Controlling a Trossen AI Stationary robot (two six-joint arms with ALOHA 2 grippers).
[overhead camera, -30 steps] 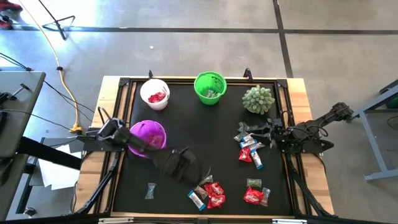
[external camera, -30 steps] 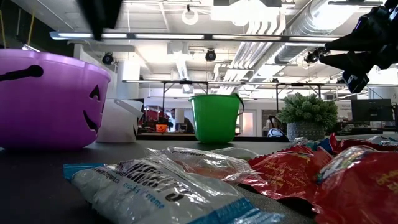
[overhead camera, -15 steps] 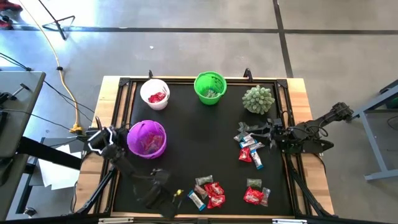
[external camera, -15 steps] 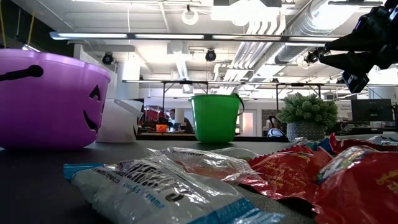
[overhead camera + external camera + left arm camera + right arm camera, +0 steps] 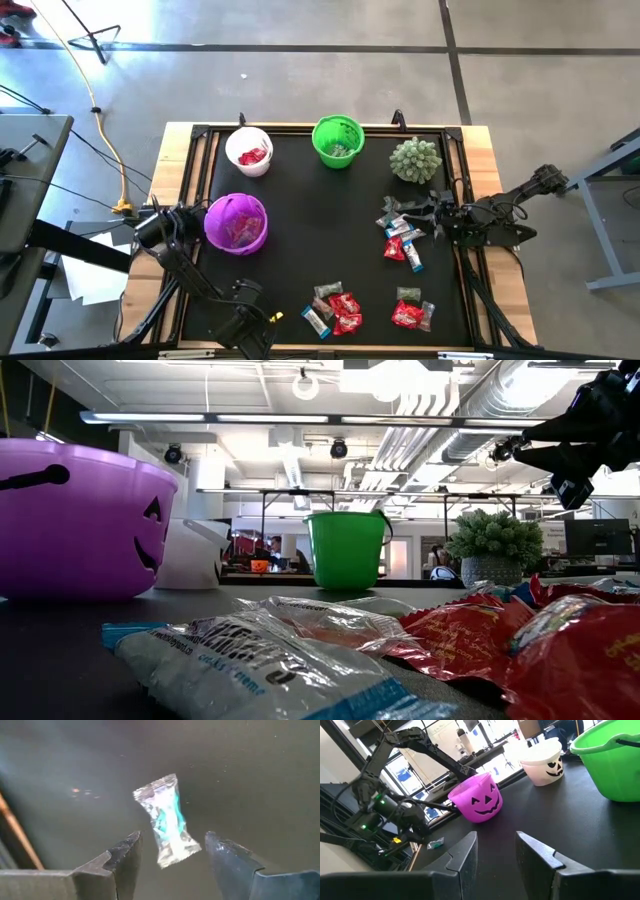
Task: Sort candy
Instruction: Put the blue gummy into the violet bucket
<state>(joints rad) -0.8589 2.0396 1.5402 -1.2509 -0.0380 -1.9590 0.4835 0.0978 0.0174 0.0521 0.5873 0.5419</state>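
Observation:
A silvery blue-white candy (image 5: 167, 822) lies flat on the black mat near the table's near left corner. My left gripper (image 5: 172, 839) hangs over it, pointing down and open, one finger on either side and clear of it. In the high view my left gripper (image 5: 252, 326) hides this candy. More candy lies in heaps on the mat at the near middle (image 5: 335, 310), near right (image 5: 412, 312) and right (image 5: 402, 238). My right gripper (image 5: 495, 840) waits level and open above the right heap.
A purple bucket (image 5: 237, 222), a white bucket (image 5: 249, 151) and a green bucket (image 5: 338, 140) stand on the left and far side. A spiky pale-green plant in a grey pot sits at the far right. A raised frame rims the mat (image 5: 300, 200).
My left gripper has swung from beside the near-middle candy heap toward the table's near left corner, sinking and rolling about its own axis. It now hangs over the lone blue-white candy. The candy has stayed where it was.

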